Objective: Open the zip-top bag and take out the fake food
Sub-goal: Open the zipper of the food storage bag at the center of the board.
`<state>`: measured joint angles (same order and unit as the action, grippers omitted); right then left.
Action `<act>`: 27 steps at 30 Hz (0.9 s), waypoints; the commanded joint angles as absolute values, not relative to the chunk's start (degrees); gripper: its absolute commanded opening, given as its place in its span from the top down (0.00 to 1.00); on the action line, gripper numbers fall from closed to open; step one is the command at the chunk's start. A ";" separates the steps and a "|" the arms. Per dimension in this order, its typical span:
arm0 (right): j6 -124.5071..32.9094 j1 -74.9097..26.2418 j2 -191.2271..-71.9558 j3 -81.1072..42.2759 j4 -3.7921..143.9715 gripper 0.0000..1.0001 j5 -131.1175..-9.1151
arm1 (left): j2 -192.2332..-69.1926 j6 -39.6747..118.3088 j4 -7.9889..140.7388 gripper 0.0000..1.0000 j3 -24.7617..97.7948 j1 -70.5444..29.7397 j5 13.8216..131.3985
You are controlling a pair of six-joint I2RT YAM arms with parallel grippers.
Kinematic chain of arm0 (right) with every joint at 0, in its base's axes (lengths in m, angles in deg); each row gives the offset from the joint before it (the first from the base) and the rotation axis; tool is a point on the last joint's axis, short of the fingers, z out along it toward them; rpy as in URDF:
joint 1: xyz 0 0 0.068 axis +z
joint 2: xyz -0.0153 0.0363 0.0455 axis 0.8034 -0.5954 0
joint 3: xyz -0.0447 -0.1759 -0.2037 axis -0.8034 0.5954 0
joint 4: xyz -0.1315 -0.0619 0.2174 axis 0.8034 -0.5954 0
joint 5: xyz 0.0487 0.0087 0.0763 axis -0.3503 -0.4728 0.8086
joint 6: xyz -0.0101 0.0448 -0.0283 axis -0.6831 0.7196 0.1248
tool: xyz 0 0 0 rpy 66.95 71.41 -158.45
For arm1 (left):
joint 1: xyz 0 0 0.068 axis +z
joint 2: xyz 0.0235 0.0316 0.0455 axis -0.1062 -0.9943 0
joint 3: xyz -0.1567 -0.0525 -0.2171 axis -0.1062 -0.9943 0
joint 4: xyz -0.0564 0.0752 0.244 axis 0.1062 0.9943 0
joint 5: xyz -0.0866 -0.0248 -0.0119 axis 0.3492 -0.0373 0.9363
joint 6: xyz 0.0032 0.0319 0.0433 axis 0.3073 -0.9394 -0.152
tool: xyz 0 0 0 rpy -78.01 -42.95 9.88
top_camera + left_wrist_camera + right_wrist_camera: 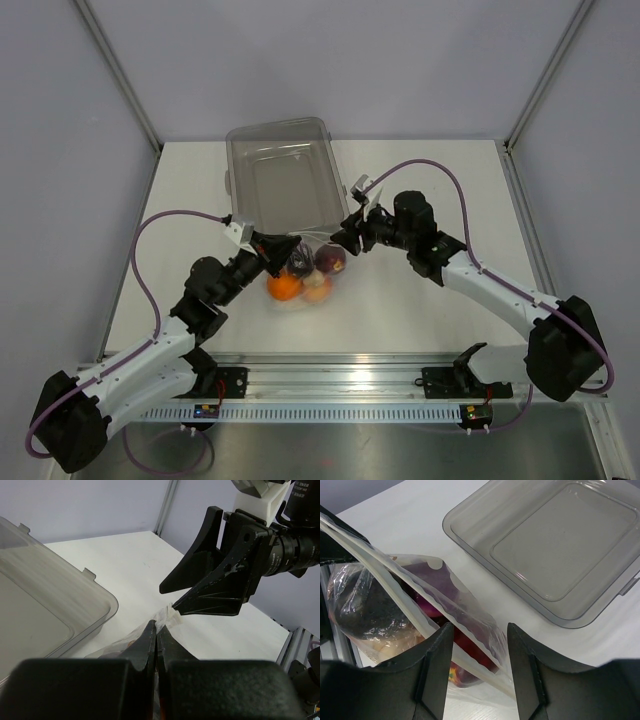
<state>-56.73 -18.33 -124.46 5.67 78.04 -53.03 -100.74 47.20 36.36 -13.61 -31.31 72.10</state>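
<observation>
The zip-top bag (310,278) is held up by its top edge in front of the bin, full of fake food: an orange piece (283,287), a peach piece (318,289) and a dark red piece (332,261). My left gripper (287,250) is shut on the bag's top edge at its left end; in the left wrist view (156,626) clear plastic shows pinched between the fingers. My right gripper (350,237) is open over the bag's right end. In the right wrist view (480,627) the white zip strip (395,597) and the other lip run between the open fingers, slightly apart.
A rigid clear rectangular bin (280,180) stands just behind the bag, also seen in the right wrist view (555,545) and the left wrist view (45,610). The two grippers are close together, facing each other over the bag. White table (430,300) lies around them.
</observation>
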 commanded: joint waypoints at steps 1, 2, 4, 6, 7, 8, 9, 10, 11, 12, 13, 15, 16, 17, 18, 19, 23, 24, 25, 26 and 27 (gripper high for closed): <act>-58.06 -17.34 -125.22 4.98 78.95 0.46 -52.44 | -99.69 46.72 33.76 1.00 -10.87 -31.52 72.96; -58.06 -17.25 -125.48 4.98 78.86 0.46 -52.79 | -99.69 46.81 33.67 1.00 -10.95 -31.52 72.96; -57.98 -17.16 -126.01 4.45 78.60 0.50 -53.15 | -99.69 46.90 33.50 1.00 -10.96 -31.52 73.14; -57.80 -17.16 -127.15 3.32 77.63 0.55 -53.06 | -99.60 46.99 33.32 1.00 -10.96 -31.52 73.14; -57.62 -17.16 -127.76 2.96 77.28 0.60 -52.89 | -99.60 47.07 33.32 1.00 -10.96 -31.52 73.31; -57.54 -17.16 -128.11 2.35 76.75 0.63 -52.62 | -99.60 46.99 33.32 1.00 -10.96 -31.52 73.40; -57.54 -17.16 -128.21 2.17 76.66 0.66 -52.01 | -99.60 46.99 33.32 1.00 -10.96 -31.52 73.40; -57.27 -17.16 -128.38 2.08 76.31 0.77 -51.92 | -99.69 46.99 33.24 1.00 -11.04 -31.52 73.31; -57.10 -17.25 -128.47 1.82 76.14 0.83 -51.92 | -99.60 47.07 33.32 1.00 -10.96 -31.52 73.31; -56.92 -17.16 -128.38 1.64 75.87 0.88 -52.09 | -99.60 47.16 33.24 1.00 -11.04 -31.52 73.23; -56.31 -17.25 -128.29 1.46 75.35 0.96 -52.27 | -99.60 47.07 33.32 1.00 -10.96 -31.52 73.14; -55.78 -17.16 -128.03 1.02 74.91 1.00 -52.01 | -99.78 47.16 33.50 1.00 -10.87 -31.43 72.79; -54.65 -17.07 -127.42 1.02 74.73 1.00 -52.09 | -99.78 47.51 33.50 1.00 -10.95 -31.52 72.35; -54.03 -17.16 -127.07 0.94 74.47 1.00 -52.53 | -99.78 47.69 33.59 1.00 -10.96 -31.52 72.00; -53.50 -17.25 -126.63 0.76 74.03 1.00 -53.58 | -99.78 47.86 33.59 0.99 -11.04 -31.52 71.56; -52.97 -17.16 -125.84 0.67 73.33 1.00 -54.02 | -99.95 48.13 33.93 0.96 -10.87 -31.43 70.69; -47.35 -17.16 -123.46 -0.73 69.04 1.00 -59.72 | -100.48 48.83 35.34 0.84 -10.17 -31.43 68.83; -46.56 -17.16 -122.94 -1.08 68.06 1.00 -60.78 | -100.66 48.83 35.69 0.82 -9.99 -31.43 68.57; -45.24 -17.16 -121.71 -1.35 66.40 1.00 -62.10 | -101.01 49.01 36.22 0.78 -9.64 -31.43 68.65; -44.45 -17.16 -120.83 -1.26 65.86 1.00 -63.59 | -101.27 49.18 36.40 0.70 -9.38 -31.43 68.66; -43.83 -17.16 -119.08 -1.17 65.33 1.00 -65.96 | -101.53 49.70 36.57 0.66 -9.20 -31.43 68.48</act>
<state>-48.08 -17.50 -124.07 1.89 67.75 -59.36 -100.93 48.84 38.31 -12.39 -31.31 70.22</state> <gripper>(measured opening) 0.011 0.315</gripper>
